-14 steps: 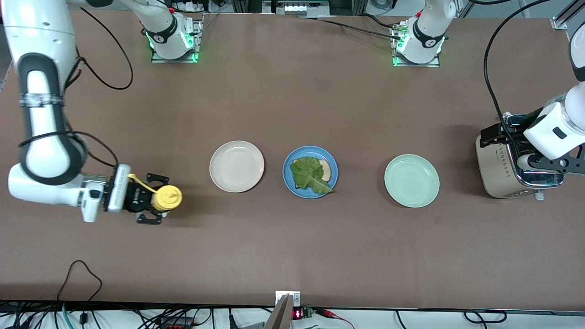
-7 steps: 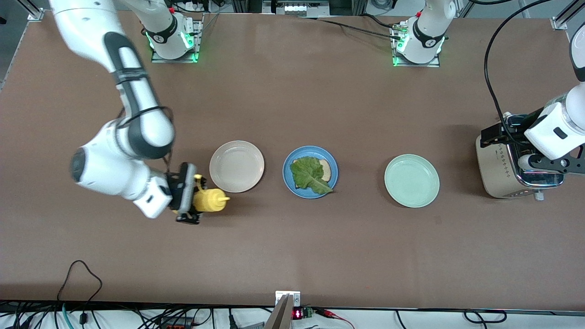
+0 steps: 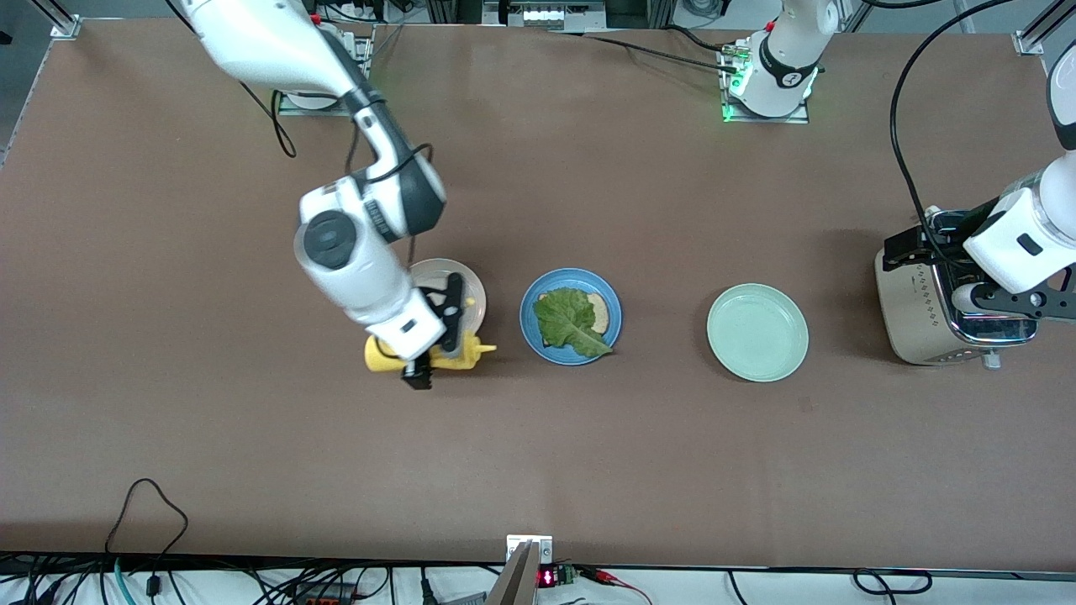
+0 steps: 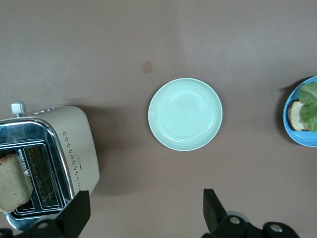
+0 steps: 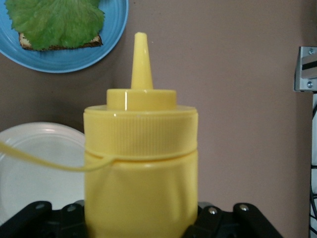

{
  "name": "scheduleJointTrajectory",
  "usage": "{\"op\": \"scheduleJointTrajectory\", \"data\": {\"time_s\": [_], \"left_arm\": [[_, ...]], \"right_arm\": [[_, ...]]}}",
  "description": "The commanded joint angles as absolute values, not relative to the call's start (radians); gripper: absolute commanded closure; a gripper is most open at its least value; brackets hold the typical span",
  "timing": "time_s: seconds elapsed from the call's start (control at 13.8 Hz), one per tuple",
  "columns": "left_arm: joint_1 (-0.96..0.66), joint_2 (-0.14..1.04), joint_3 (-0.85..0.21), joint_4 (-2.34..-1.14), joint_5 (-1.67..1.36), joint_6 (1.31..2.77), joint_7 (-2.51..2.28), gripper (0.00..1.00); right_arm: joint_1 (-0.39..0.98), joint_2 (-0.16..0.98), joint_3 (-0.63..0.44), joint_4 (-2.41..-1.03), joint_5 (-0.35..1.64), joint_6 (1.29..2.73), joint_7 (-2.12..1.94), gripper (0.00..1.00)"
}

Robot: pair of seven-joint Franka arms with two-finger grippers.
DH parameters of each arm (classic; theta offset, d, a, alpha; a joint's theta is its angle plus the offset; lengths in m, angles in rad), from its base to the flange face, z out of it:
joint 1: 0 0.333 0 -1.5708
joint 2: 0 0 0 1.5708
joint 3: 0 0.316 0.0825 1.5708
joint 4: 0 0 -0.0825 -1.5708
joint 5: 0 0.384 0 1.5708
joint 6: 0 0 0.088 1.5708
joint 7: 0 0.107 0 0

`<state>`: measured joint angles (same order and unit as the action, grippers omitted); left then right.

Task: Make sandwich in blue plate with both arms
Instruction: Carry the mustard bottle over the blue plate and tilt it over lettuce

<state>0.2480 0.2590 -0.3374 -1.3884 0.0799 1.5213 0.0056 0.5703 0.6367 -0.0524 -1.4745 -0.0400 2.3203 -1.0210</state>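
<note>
The blue plate (image 3: pixel 530 317) sits mid-table with a bread slice (image 3: pixel 598 313) under a green lettuce leaf (image 3: pixel 572 322). My right gripper (image 3: pixel 441 343) is shut on a yellow squeeze bottle (image 3: pixel 461 354), which lies tipped over the edge of the cream plate (image 3: pixel 424 277). Its nozzle points at the blue plate (image 5: pixel 115 45) with its lettuce (image 5: pixel 54 20). The right wrist view shows the bottle (image 5: pixel 141 163) filling the jaws. My left gripper (image 3: pixel 962 277) waits above the toaster (image 3: pixel 916 323), open (image 4: pixel 143 214), nothing between its fingers.
A mint-green plate (image 3: pixel 757 332) lies between the blue plate and the toaster. A bread slice (image 4: pixel 12 182) stands in the toaster's slot (image 4: pixel 69 148). Cables run along the table edge nearest the front camera.
My right arm has swung the yellow bottle from the right arm's end of the table to beside the cream plate, close to the blue plate. The left arm has not moved.
</note>
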Motion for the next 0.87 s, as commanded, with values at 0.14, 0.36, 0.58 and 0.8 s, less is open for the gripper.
{"op": "scheduleJointTrajectory", "data": {"time_s": [0.14, 0.36, 0.58, 0.8], "left_arm": [[0.252, 0.239, -0.339, -1.404, 0.066, 1.514, -0.003, 0.0], [0.255, 0.239, -0.339, -1.407, 0.064, 1.508, -0.003, 0.0], [0.255, 0.239, -0.337, -1.407, 0.064, 1.508, -0.003, 0.0], [0.258, 0.241, -0.337, -1.405, 0.064, 1.514, -0.003, 0.0]], "right_arm": [[0.667, 0.666, -0.069, -1.486, -0.259, 2.324, -0.8, 0.69], [0.73, 0.692, -0.095, -1.485, -0.348, 2.295, -0.701, 0.69], [0.788, 0.736, -0.124, -1.399, -0.383, 2.203, -0.678, 0.69], [0.79, 0.758, -0.124, -1.348, -0.385, 2.163, -0.677, 0.69]]}}
